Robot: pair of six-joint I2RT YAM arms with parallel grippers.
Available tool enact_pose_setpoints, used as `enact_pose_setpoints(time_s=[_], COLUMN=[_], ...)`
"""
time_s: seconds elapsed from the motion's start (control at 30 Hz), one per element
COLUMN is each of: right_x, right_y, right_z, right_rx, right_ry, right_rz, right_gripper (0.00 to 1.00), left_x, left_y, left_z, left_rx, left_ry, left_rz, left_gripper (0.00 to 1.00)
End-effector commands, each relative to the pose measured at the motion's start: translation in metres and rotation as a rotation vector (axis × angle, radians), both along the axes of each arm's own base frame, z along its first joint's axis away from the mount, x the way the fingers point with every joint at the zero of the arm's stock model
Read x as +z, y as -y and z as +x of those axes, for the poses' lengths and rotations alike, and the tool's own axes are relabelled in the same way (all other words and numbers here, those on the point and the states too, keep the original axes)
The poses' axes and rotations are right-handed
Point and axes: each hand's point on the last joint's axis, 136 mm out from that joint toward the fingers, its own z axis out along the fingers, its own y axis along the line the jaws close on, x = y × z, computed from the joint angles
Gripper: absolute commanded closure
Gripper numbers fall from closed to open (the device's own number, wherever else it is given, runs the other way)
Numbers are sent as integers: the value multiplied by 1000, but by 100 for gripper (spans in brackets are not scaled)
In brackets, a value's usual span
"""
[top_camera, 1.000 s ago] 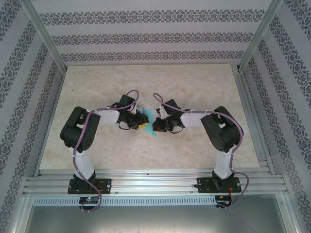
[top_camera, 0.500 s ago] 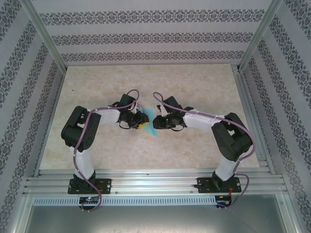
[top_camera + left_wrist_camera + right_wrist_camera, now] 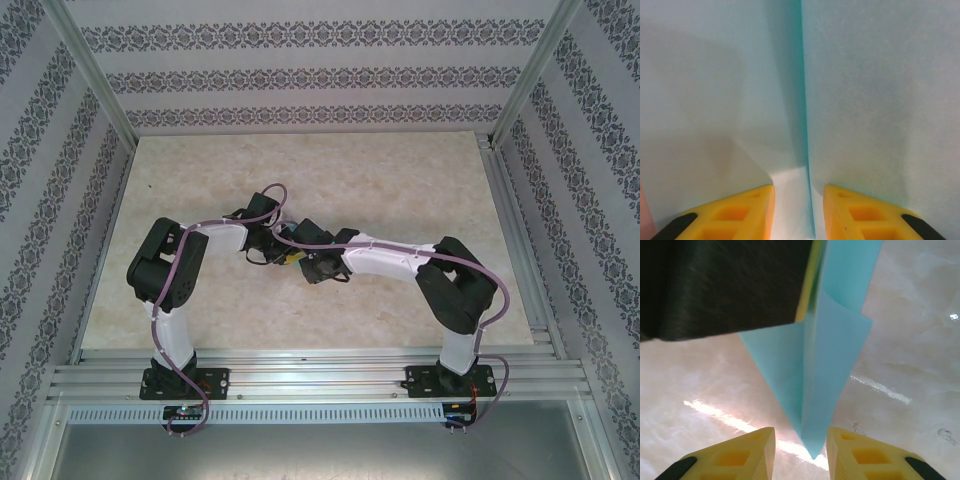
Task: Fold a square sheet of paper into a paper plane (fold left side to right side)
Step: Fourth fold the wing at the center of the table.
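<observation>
The square sheet of paper is folded into a slim cyan dart, the paper plane (image 3: pixel 825 370). It hangs above the marble tabletop (image 3: pixel 920 340) with its point toward my right wrist camera. My left gripper (image 3: pixel 799 200) is part open around the plane's centre crease, and the two cyan flaps (image 3: pixel 865 100) spread up past its yellow fingers. In the right wrist view one yellow pad (image 3: pixel 807 295) of that gripper sits by the plane's upper edge. My right gripper (image 3: pixel 801 445) is open, and the plane's tip sits between its fingertips without touching them. In the top view the grippers (image 3: pixel 288 257) (image 3: pixel 312 266) meet at mid-table, with the right wrist over the paper.
The beige marble tabletop (image 3: pixel 400 180) has free room all round the arms. Patterned walls (image 3: pixel 320 80) and aluminium posts (image 3: pixel 95 75) fence the back and sides. A metal rail (image 3: pixel 320 380) runs along the near edge by the arm bases.
My right gripper has opened and let go of the paper. It has moved left, so its wrist now covers the paper in the top view. The left arm has not moved.
</observation>
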Motion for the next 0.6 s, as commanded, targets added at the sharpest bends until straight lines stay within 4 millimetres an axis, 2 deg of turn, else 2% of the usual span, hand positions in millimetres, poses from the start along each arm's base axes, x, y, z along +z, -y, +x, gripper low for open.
enact_pose_setpoints(time_s=[0.0,0.57], right_x=[-6,-15], right_y=[8,2], right_z=[0,-7], right_rx=[9,45], right_ry=[20,4], right_rz=[-102,-144], right_gripper=[68,80], left_x=[-26,-27], left_y=[-10,-10], left_z=[-6,-6], left_rx=[22,18], left_ry=[-44,-46], left_rz=[96,98], left_gripper=[68,68])
